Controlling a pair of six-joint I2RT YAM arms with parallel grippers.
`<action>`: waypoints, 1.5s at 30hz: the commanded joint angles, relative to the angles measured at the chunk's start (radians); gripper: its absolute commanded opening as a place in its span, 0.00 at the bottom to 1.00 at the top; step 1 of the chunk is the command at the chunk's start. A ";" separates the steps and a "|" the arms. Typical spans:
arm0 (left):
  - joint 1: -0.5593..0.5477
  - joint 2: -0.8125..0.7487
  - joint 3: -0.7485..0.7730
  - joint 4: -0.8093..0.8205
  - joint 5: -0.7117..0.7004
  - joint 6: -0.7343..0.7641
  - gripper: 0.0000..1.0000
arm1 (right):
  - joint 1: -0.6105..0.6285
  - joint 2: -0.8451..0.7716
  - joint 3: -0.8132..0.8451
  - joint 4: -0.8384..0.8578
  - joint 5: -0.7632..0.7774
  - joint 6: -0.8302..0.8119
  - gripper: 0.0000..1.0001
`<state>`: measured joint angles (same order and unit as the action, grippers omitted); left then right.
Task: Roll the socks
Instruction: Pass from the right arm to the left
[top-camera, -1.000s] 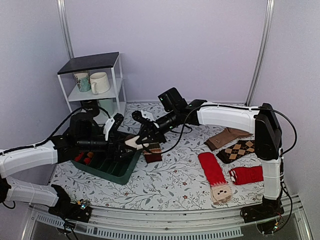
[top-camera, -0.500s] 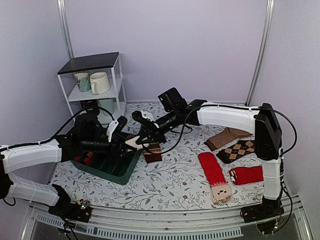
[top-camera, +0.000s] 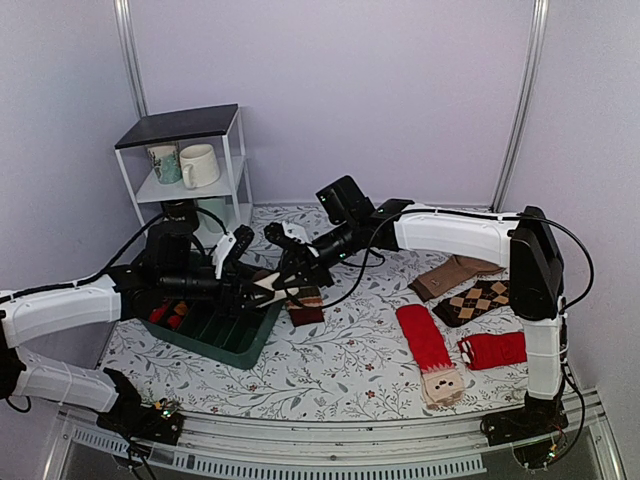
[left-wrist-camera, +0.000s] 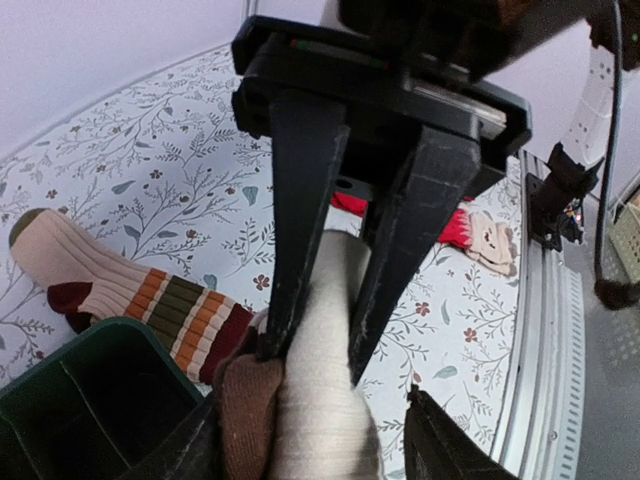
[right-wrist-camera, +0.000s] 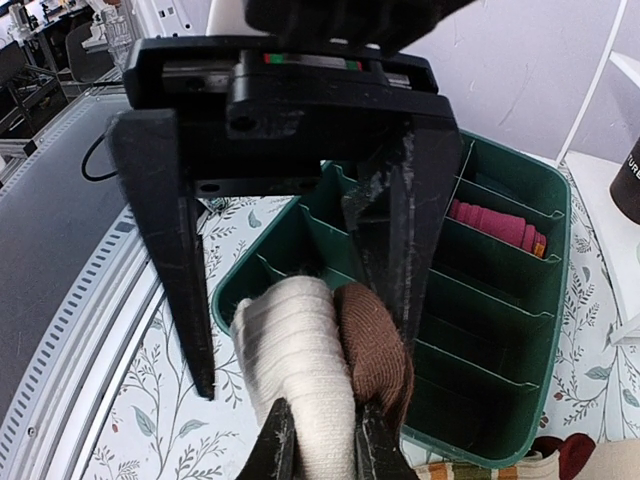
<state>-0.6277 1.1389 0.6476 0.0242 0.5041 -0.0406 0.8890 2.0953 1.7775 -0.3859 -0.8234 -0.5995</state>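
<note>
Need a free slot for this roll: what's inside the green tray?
A red roll lies in one compartment of the green tray; the slots beside it look bare. The nearest slots are hidden behind the held socks.

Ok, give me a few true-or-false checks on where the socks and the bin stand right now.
1. The left gripper and right gripper both have their jaws around the rolled cream-and-brown socks. True.
2. That roll already lies inside the green divided bin. False: it is held up in the air at the bin's corner.
3. Every compartment of the bin is empty. False: a red roll sits in one of them.
4. The striped sock lies on the table beside the bin. True.
5. A white mug and a patterned mug stand in the shelf unit. True.
</note>
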 joint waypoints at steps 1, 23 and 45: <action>0.006 -0.006 0.029 -0.020 0.001 0.022 0.53 | -0.005 -0.058 0.031 -0.014 -0.016 -0.006 0.03; 0.007 0.017 0.037 -0.054 0.039 0.036 0.56 | -0.006 -0.052 0.043 -0.019 -0.012 -0.005 0.04; 0.007 0.040 0.060 -0.067 0.077 0.050 0.12 | -0.006 -0.045 0.046 -0.033 -0.005 -0.010 0.04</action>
<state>-0.6228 1.1790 0.6899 -0.0273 0.5407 -0.0097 0.8886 2.0953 1.7924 -0.4240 -0.8234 -0.6029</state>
